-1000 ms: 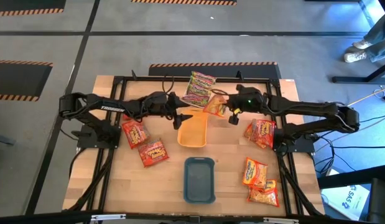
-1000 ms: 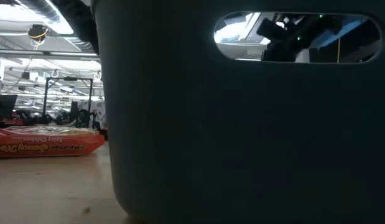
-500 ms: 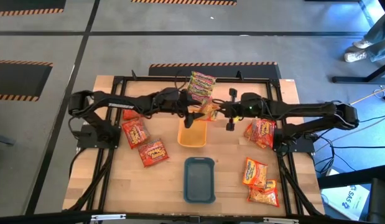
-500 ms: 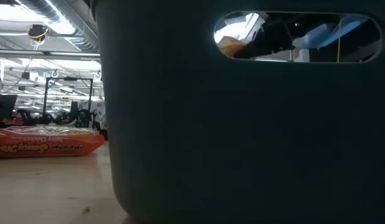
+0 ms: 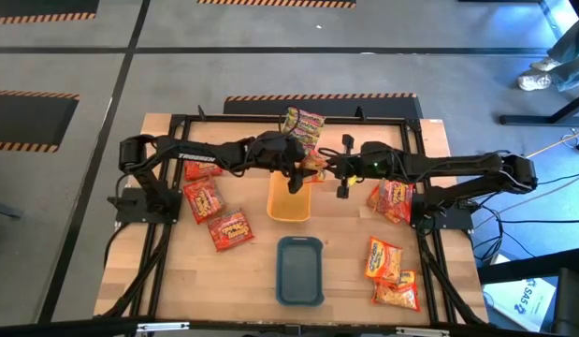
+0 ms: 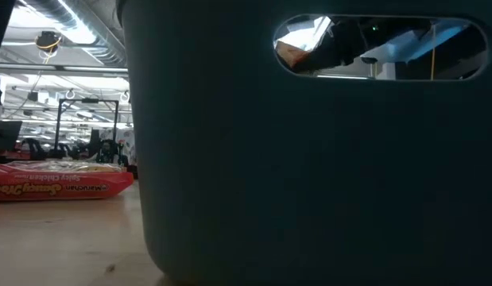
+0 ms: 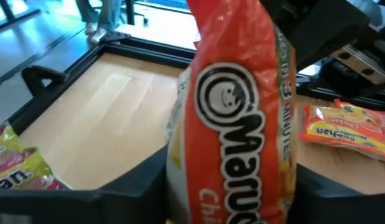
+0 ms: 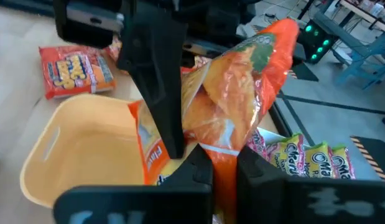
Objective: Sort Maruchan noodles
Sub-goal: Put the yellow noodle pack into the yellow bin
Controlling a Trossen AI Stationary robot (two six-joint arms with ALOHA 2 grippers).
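Centrally, an orange tray (image 5: 290, 200) sits on the wooden surface (image 5: 261, 271); its visible interior is bare, as the right wrist view (image 8: 86, 140) confirms. Directly nearer the camera side lies a teal tray (image 5: 299, 271), whose interior also appears bare; in the low view its dark wall (image 6: 309, 175) fills most of the frame. Above the far end of the orange tray, both grippers meet on one orange noodle packet (image 5: 314, 165): the left gripper (image 5: 296, 177) is closing on it, and the right gripper (image 5: 338, 178) grips the same packet, its fingers closed on the lower edge (image 8: 226, 134). In the left wrist view the packet (image 7: 239, 124) shows a smiling-face logo above the black letters "Maruc", with "3 MINUTE" along one edge. Green-pink packets (image 5: 303, 126) lie just beyond the grippers. Red packets (image 5: 217, 213) lie on the left side of the surface; one, seen in the low view (image 6: 59, 184), reads "Spicy Chicken" and "Maruchan". Another red packet (image 5: 393, 198) lies to the right of the orange tray, and orange packets (image 5: 389, 271) lie overlapping near the front right corner
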